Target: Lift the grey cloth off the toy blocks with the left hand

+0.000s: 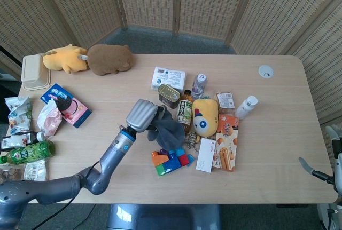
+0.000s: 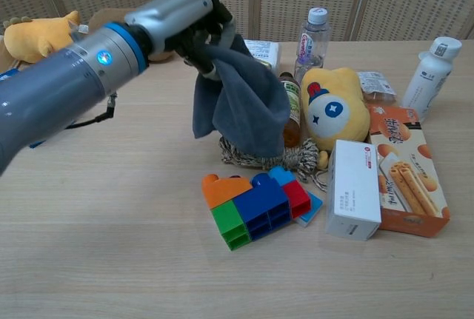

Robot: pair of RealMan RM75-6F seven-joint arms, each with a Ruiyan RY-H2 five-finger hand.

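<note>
My left hand [image 1: 142, 115] [image 2: 194, 19] grips the top of the grey cloth [image 2: 239, 104] [image 1: 170, 129], which hangs down from its fingers above the table. Below and in front of the cloth lie the toy blocks [image 2: 255, 202] [image 1: 171, 160], a cluster of orange, green, blue and red pieces, in plain sight. The cloth's lower edge hangs just behind the blocks, over a knot of rope [image 2: 296, 158]. Of my right hand, only a dark tip [image 1: 315, 171] shows at the right edge of the head view; its state is unclear.
Right of the blocks lie a white box [image 2: 354, 189], an orange biscuit box [image 2: 409, 171], a yellow plush toy [image 2: 335, 110] and bottles [image 2: 312, 34]. A tin [image 1: 168, 95] and a dark bottle [image 1: 185, 110] stand behind the cloth. Snacks and plush toys [image 1: 88, 59] crowd the left side.
</note>
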